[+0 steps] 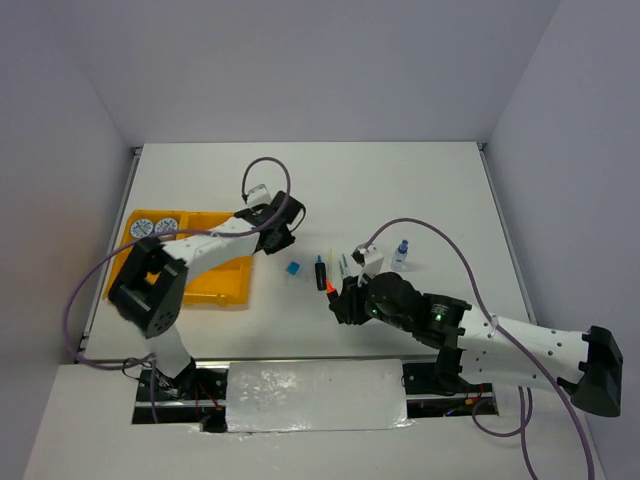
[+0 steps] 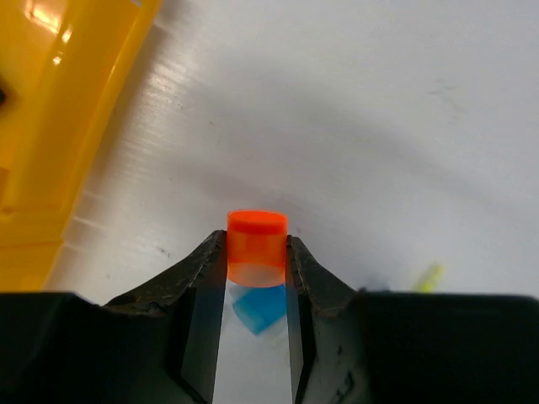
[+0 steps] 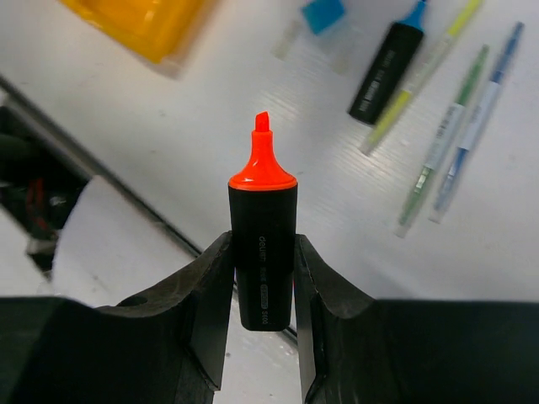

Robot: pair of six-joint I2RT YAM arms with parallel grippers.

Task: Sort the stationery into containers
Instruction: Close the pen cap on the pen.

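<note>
**Step in hand (judged): recap the orange marker, then file it in the tray.**

Current state:
- The left gripper (image 2: 257, 257) is clenched on the orange cap (image 2: 257, 231). It holds the cap above the table (image 2: 379, 126), over a blue square (image 2: 257, 310).
- The right gripper (image 3: 263, 252) grasps the black marker (image 3: 263, 282) by its barrel. The bare orange tip (image 3: 263, 156) points away from the wrist.
- The two grippers are apart.
- The tray (image 1: 225, 285) lies to the left of both grippers, with two round tins (image 1: 155, 227) at its far end.
- An uncapped blue marker (image 3: 387, 71) and thin pens (image 3: 446, 143) lie unsorted on the table.

Procedure:
1. Turn the cap so that its open end faces the tip (the wrist view does not show which end is open).
2. Line up the two axes before closing the gap. An off-axis approach would likely smear ink on the cap rim or lever the marker between the jaws.
3. Press straight along the axis until the cap seats.
4. Release the left grasp only after seating, then carry the marker to the tray.
</note>
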